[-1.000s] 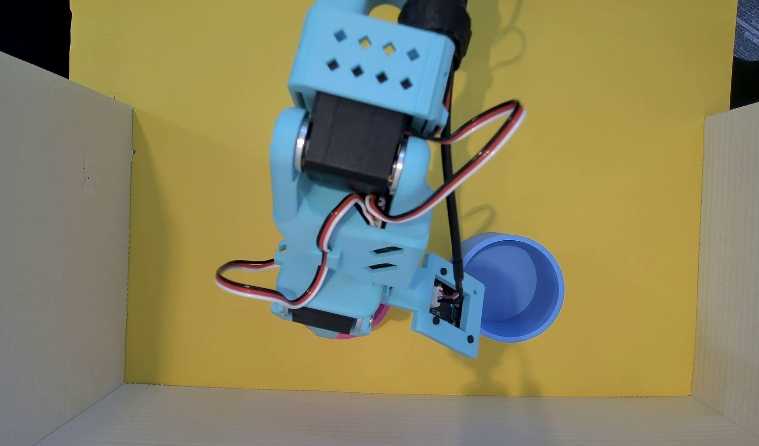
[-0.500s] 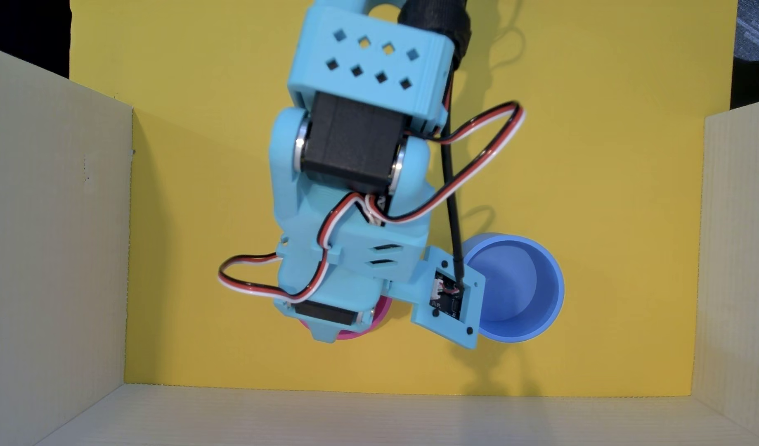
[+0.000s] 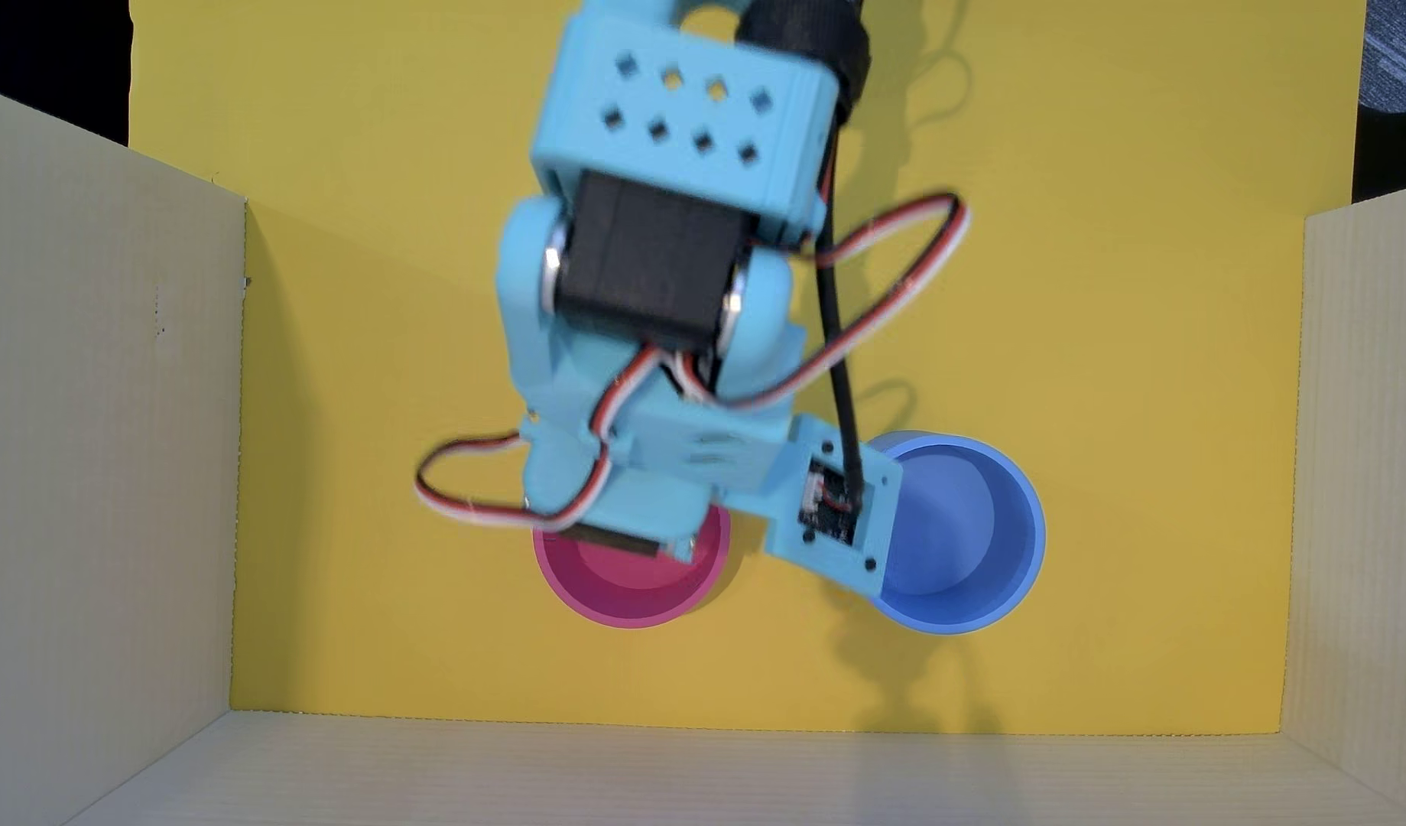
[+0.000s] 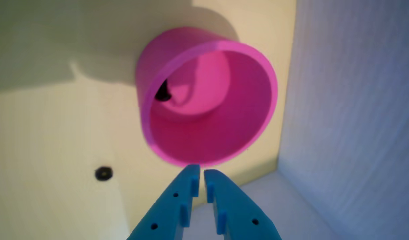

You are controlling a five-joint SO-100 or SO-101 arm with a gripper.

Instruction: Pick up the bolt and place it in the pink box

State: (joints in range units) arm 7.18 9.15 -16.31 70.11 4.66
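The pink box is a round magenta cup standing on the yellow floor. In the wrist view a small black bolt lies inside it, against the left part of its wall. My gripper enters from the bottom edge, its blue fingers nearly touching with nothing between them, the tips just short of the cup's near rim. In the overhead view the blue arm covers the upper part of the pink box; the fingers and the bolt are hidden there.
A same-sized blue cup stands right of the pink one in the overhead view. A small dark ring-shaped piece lies on the floor left of my fingers. Pale cardboard walls enclose the yellow floor on three sides.
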